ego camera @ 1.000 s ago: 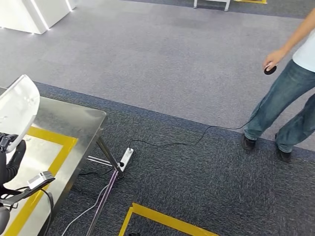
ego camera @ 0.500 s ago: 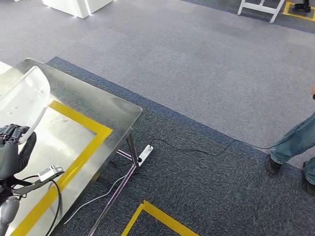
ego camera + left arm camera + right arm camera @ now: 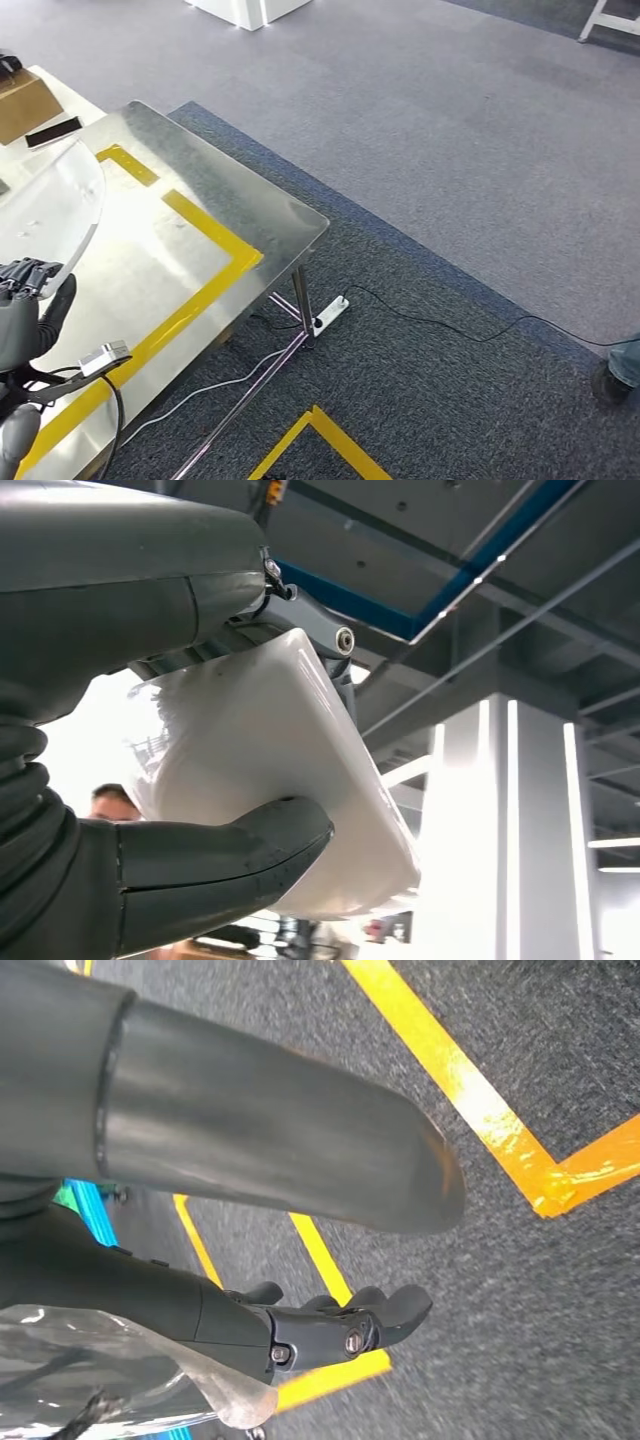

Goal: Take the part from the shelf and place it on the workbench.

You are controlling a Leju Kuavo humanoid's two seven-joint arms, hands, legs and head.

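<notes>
My left hand grips the lower edge of a white curved plastic part at the left of the head view, above the steel workbench. A yellow tape rectangle marks the bench top under and beside the part. In the left wrist view the part lies between the thick thumb and the fingers behind it. My right hand hangs over the dark carpet with its fingers apart and nothing in it.
A cardboard box and a flat black object lie at the bench's far left. A power strip and cables lie by the bench leg. Yellow floor tape runs below. A person's shoe is at the right edge.
The camera has turned left: the workbench now takes up more of the picture and the person has slid nearly out at the right. My left hand still holds the white part.
</notes>
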